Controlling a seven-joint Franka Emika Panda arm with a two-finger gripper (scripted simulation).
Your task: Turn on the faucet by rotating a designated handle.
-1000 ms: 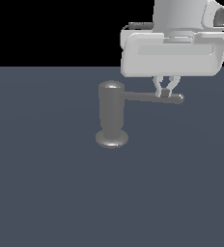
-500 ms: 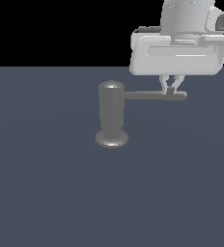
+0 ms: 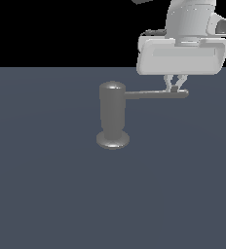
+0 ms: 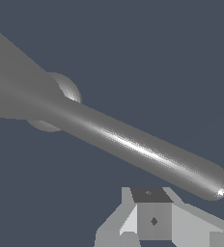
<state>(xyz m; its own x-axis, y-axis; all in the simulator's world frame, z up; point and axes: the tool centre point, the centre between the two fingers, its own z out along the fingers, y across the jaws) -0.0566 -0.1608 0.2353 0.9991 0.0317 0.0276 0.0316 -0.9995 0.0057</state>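
Exterior view: one faucet (image 3: 112,116), one handle (image 3: 154,94).

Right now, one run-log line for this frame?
phase: at handle | faucet: upright on base | handle: sideways toward exterior view's right | tool: fingers down at handle's free end | grip: cannot tell

dull grey metallic faucet (image 3: 113,116) with a soft sheen on the dome, matching grey handle (image 3: 156,94) with a bright white glint, plain white boxy claw (image 3: 176,87), flat slate blue-grey surface (image 3: 47,194), black backdrop
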